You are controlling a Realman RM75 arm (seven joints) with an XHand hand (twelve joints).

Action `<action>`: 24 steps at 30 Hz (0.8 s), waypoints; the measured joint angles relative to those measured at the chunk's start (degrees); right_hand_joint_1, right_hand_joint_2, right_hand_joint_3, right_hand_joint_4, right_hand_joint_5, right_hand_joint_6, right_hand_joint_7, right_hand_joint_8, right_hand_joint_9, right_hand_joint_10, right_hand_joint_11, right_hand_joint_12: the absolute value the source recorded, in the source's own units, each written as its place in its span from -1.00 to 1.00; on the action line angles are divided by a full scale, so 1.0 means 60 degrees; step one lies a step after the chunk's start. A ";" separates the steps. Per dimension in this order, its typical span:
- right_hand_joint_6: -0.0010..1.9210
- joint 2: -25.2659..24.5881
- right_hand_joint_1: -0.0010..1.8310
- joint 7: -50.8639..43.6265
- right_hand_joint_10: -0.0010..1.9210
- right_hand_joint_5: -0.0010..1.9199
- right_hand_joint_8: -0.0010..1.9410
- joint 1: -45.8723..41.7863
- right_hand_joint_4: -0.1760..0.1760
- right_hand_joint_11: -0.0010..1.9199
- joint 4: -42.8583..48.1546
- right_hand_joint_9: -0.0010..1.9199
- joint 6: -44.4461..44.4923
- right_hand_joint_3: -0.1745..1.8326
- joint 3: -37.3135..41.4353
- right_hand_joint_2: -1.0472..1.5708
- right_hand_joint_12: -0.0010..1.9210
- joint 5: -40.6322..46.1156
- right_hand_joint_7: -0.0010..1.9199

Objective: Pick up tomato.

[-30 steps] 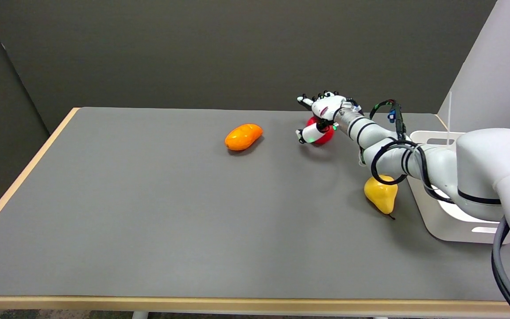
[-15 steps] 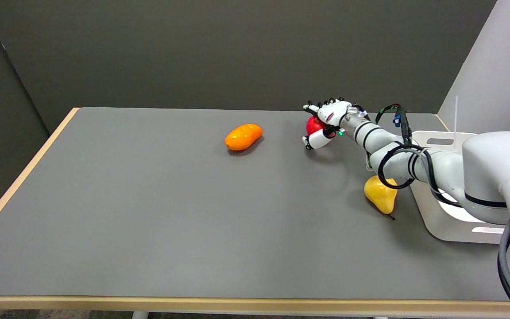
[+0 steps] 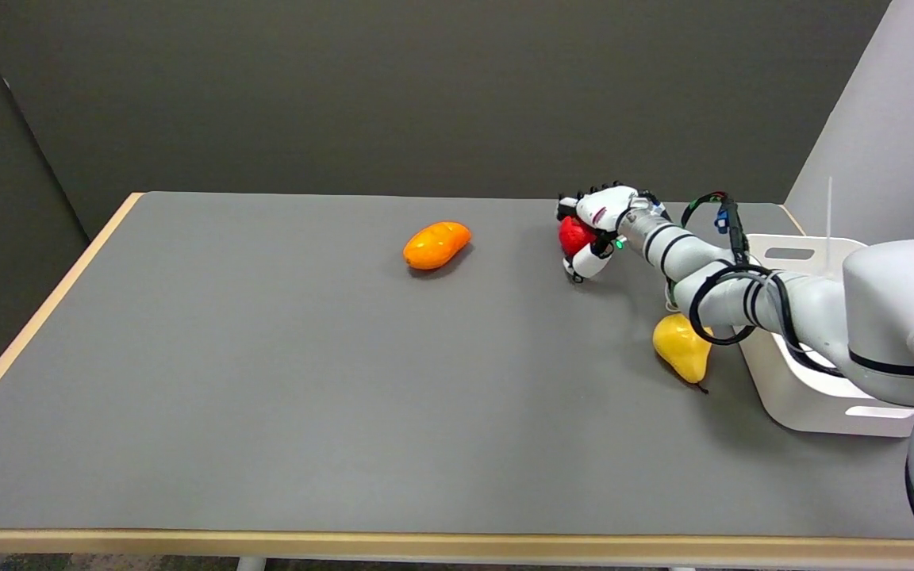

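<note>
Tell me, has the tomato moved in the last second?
Yes. The tomato, held in the right hand, has shifted slightly right, away from the orange fruit and toward the white bin.

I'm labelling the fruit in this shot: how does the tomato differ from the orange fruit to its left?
The tomato is red and roundish; the orange fruit is orange and elongated. The right hand wraps its fingers around the tomato, while the orange fruit lies untouched on the table. Both are glossy.

Glossy tomato (image 3: 574, 235), matt table (image 3: 266, 381)
</note>
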 measured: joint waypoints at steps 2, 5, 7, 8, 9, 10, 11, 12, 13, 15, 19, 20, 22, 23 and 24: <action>0.84 0.0047 0.43 0.0001 0.57 -0.57 0.46 -0.0020 -0.85 -0.23 -0.0044 -0.21 0.0073 -0.66 0.0000 0.73 0.58 -0.0001 -0.33; 0.73 0.0112 0.44 0.0007 0.58 -0.50 0.40 -0.0052 -0.74 -0.15 -0.0105 -0.18 0.0208 -0.67 0.0011 0.71 0.48 0.0000 -0.27; 0.71 0.0168 0.44 0.0020 0.59 -0.49 0.39 -0.0071 -0.73 -0.17 -0.0139 -0.17 0.0336 -0.60 0.0019 0.69 0.56 0.0004 -0.25; 0.70 0.0186 0.44 0.0035 0.59 -0.48 0.39 -0.0091 -0.73 -0.17 -0.0165 -0.16 0.0397 -0.58 0.0019 0.68 0.59 0.0007 -0.25; 0.67 0.0197 0.44 0.0048 0.58 -0.47 0.37 -0.0102 -0.72 -0.12 -0.0180 -0.16 0.0436 -0.63 0.0021 0.69 0.50 0.0010 -0.23; 0.66 0.0220 0.44 0.0078 0.58 -0.46 0.37 -0.0123 -0.71 -0.10 -0.0202 -0.16 0.0507 -0.64 0.0025 0.69 0.47 0.0015 -0.23; 0.66 0.0235 0.44 0.0111 0.58 -0.46 0.37 -0.0137 -0.70 -0.09 -0.0220 -0.15 0.0578 -0.63 0.0040 0.69 0.48 0.0020 -0.22; 0.65 0.0247 0.44 0.0140 0.58 -0.45 0.36 -0.0151 -0.68 -0.09 -0.0234 -0.15 0.0645 -0.61 0.0062 0.68 0.50 0.0023 -0.22; 0.64 0.0261 0.45 0.0172 0.57 -0.43 0.36 -0.0162 -0.67 -0.08 -0.0247 -0.14 0.0717 -0.58 0.0096 0.66 0.52 0.0025 -0.21; 0.64 0.0292 0.45 0.0264 0.55 -0.41 0.35 -0.0186 -0.68 -0.09 -0.0284 -0.13 0.0939 -0.50 0.0208 0.63 0.61 0.0012 -0.20; 0.63 0.0387 0.46 0.0542 0.54 -0.40 0.33 -0.0197 -0.71 -0.09 -0.0419 -0.12 0.1452 -0.45 0.0557 0.60 0.68 0.0014 -0.17; 0.62 0.0429 0.46 0.0636 0.54 -0.40 0.32 -0.0197 -0.69 -0.05 -0.0483 -0.13 0.1582 -0.52 0.0656 0.63 0.61 0.0015 -0.17; 0.60 0.0530 0.47 0.0836 0.51 -0.39 0.30 -0.0195 -0.77 -0.05 -0.0629 -0.11 0.1849 -0.53 0.0834 0.62 0.62 0.0019 -0.15; 0.60 0.0590 0.47 0.0944 0.52 -0.39 0.30 -0.0187 -0.78 -0.05 -0.0711 -0.11 0.1985 -0.53 0.0914 0.62 0.64 0.0022 -0.15; 0.60 0.0640 0.47 0.1029 0.52 -0.39 0.30 -0.0175 -0.78 -0.05 -0.0784 -0.12 0.2089 -0.52 0.0980 0.62 0.65 0.0028 -0.15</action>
